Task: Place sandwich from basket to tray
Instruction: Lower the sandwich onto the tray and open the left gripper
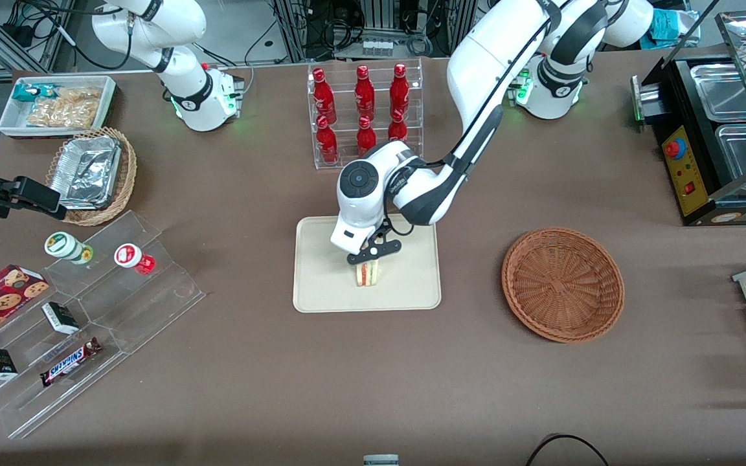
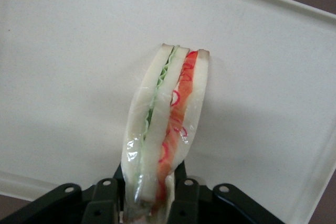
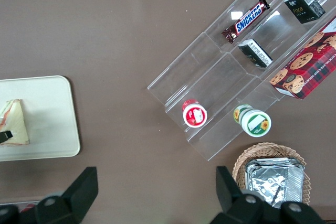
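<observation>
A brown table seen from above, with a white robot arm reaching down over a cream tray [image 1: 321, 294] at its middle. The gripper [image 1: 369, 261] is closed on the sandwich [image 1: 366, 274], its black fingers [image 2: 184, 198] pinching the two bread faces near one end of the wedge. The sandwich stands on edge over the middle of the tray, directly under the gripper, and appears to touch or nearly touch the tray surface (contact itself cannot be confirmed). In the wrist view [image 2: 168, 129] its long axis runs straight away from the fingers, with green filling along one seam and red and orange along the other. The bare tray [image 2: 63, 77] surrounds it on every side, so nothing crowds a release; the likely remaining step is simply to let go and lift clear. The round reddish-brown basket [image 1: 563, 283] sits empty toward the working arm's end of the table, well apart from the tray. A clear rack of red bottles [image 1: 364, 110] stands farther from the front camera than the tray, also out of the way.
</observation>
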{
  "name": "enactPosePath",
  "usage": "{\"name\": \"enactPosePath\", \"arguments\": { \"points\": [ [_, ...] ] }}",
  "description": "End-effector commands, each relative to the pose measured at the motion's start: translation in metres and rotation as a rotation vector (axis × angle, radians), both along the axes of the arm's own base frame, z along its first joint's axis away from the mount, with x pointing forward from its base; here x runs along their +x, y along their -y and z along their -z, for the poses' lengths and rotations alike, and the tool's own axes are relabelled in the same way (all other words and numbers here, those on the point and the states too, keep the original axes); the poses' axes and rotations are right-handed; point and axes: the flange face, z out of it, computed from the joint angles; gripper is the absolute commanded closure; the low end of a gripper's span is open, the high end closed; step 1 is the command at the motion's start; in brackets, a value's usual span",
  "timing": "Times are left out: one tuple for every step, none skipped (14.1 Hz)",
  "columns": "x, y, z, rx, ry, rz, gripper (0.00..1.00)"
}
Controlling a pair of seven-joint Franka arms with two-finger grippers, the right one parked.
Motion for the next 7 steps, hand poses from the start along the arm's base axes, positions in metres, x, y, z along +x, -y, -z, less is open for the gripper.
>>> {"name": "enactPosePath", "arguments": {
  "points": [
    [0.003,0.004,-0.032,0.002,0.038,-0.013,0.00],
    [0.004,-0.002,-0.043,0.027,0.026,-0.018,0.00],
    [0.007,-0.009,-0.063,0.044,0.017,-0.030,0.00],
    [0.011,-0.016,-0.078,0.049,0.019,-0.032,0.00],
    [0.016,-0.027,-0.097,0.062,0.024,-0.046,0.00],
    [0.017,-0.040,-0.111,0.102,0.000,-0.059,0.00],
    [0.025,-0.056,-0.121,0.131,-0.018,-0.079,0.00]
  ]
}}
